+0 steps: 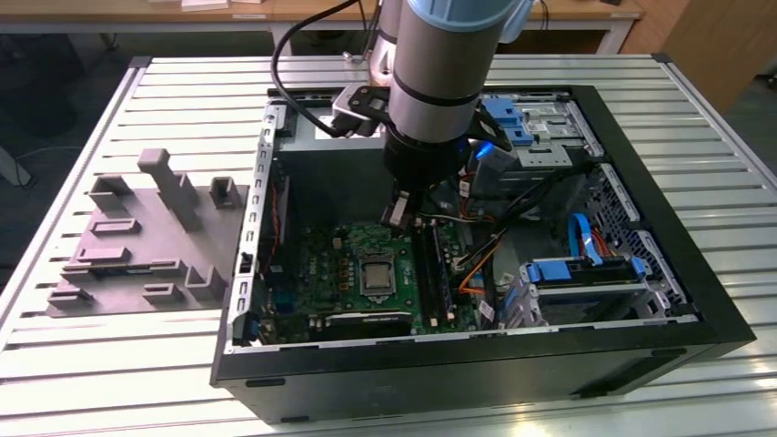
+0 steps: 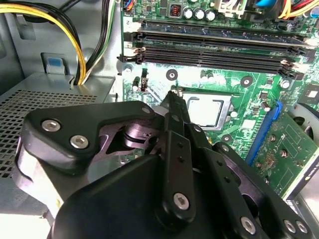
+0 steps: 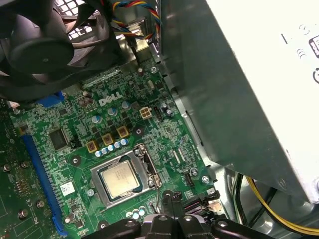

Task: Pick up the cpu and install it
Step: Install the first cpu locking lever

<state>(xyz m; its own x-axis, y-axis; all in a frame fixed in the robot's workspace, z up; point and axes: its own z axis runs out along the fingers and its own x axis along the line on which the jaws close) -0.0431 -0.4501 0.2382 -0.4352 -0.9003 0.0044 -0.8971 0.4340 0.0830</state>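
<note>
The cpu [image 3: 119,179] lies flat in the metal-framed socket [image 3: 147,167] on the green motherboard [image 3: 164,134], its pale silvery top facing up. It also shows in the second wrist view as the cpu [image 2: 207,110] and in the exterior view as the cpu [image 1: 374,273]. My gripper [image 3: 171,198] hovers just off the socket's side, near the thin lever wire [image 3: 158,191]. The fingers [image 2: 172,99] meet in a narrow tip, shut, with nothing seen between them. In the exterior view the gripper [image 1: 398,215] hangs inside the case above the board's far edge.
The open black computer case [image 1: 486,364] stands on a slatted table. A big grey metal box [image 3: 239,84] rises close beside the gripper, with yellow cables [image 3: 269,209]. A black fan [image 3: 45,45], memory slots [image 2: 214,47] and a blue slot [image 3: 42,184] surround the socket. A grey fixture [image 1: 146,237] sits outside the case.
</note>
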